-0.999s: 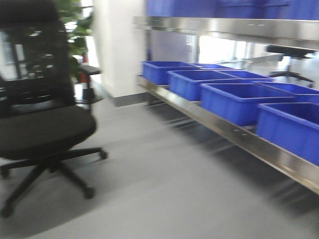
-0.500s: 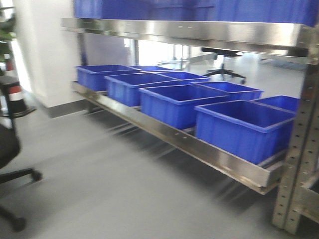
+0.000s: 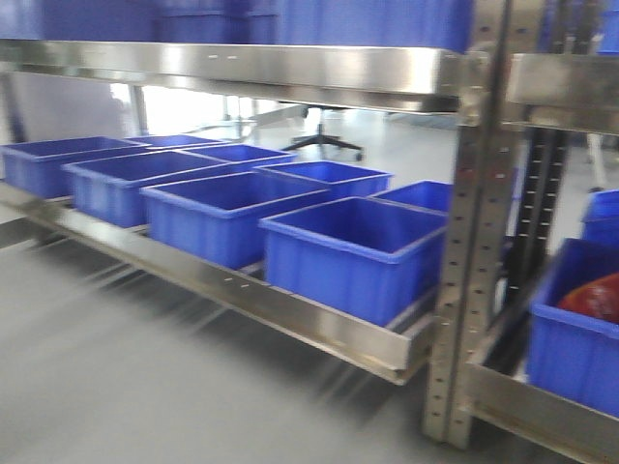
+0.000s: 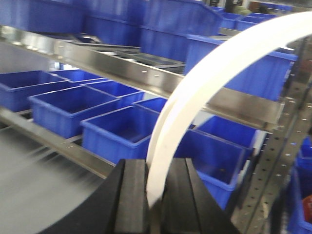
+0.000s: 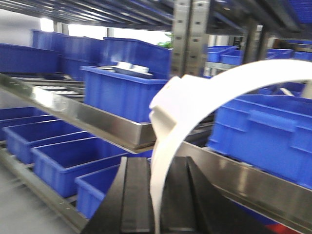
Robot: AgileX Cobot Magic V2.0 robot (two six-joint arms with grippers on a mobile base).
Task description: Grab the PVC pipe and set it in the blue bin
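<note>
A white curved plastic piece with a blocky flange is part of the right gripper (image 5: 156,168), which is shut and holds no PVC pipe. The left gripper (image 4: 153,170) is shut and empty too, its long flat white arc strip (image 4: 195,83) being part of it. Beyond, blurred blue plastic bins (image 3: 329,275) line a steel shelf (image 3: 242,290).

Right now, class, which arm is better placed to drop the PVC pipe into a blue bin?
Neither. The right pincer has open blue bins in its view but grips no PVC pipe; the curved white piece with a blocky end is part of the pincer. The left pincer holds no pipe either; the plain arc strip is part of it.
</note>
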